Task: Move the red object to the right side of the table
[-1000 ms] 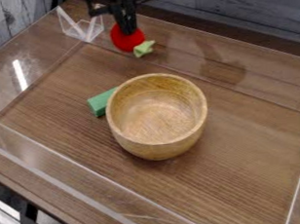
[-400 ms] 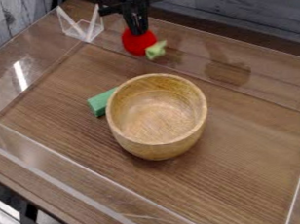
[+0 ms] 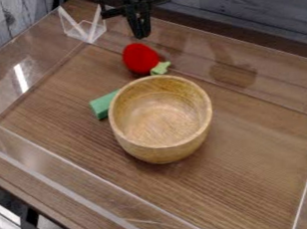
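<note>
The red toy fruit point(image 3: 140, 56) lies on the dark wood-grain counter point(image 3: 254, 168), free of the claw point(image 3: 140, 32). It sits in front of the claw and lower in the picture, apart from the fingertips, with a strip of bare wood showing between them. Its green leafy tip point(image 3: 160, 68) points toward the lower right, close to the far rim of the round wooden bowl point(image 3: 162, 117); whether leaf and rim touch is hard to tell at this size.

The claw hangs near the back edge of the counter, pointing steeply downward. Its dark fingers are drawn together into one narrow tip, and nothing is held between them.

A flat green block point(image 3: 105, 104) lies just beside the bowl on its left, partly hidden by the bowl's wall. The bowl stands upright near the middle of the counter. Low clear acrylic walls point(image 3: 19, 67) border the counter, and a small clear angled piece point(image 3: 83, 28) stands at the back left, beside the claw.

No brand, label or writing can be read on any of the things.
</note>
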`<state>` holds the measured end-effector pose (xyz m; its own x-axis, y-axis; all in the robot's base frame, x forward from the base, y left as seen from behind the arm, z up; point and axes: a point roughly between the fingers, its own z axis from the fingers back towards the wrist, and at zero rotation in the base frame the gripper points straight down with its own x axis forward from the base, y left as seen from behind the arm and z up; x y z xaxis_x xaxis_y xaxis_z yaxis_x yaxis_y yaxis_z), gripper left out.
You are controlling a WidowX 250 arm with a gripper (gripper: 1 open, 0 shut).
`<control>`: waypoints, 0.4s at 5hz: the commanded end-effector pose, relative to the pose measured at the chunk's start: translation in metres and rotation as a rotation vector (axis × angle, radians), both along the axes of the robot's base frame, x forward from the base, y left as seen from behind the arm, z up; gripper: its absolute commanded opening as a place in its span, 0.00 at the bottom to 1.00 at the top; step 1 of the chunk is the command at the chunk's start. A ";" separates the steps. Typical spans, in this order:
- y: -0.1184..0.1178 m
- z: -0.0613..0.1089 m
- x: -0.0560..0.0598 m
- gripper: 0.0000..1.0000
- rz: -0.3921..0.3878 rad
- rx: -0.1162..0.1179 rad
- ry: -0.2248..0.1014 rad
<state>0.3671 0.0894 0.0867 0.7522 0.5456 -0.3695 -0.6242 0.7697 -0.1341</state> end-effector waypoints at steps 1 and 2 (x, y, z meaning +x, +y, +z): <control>-0.003 0.028 0.002 1.00 -0.008 0.042 -0.086; -0.006 0.034 0.002 0.00 -0.016 0.031 -0.092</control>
<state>0.3655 0.0851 0.0827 0.7513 0.5401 -0.3793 -0.6210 0.7730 -0.1295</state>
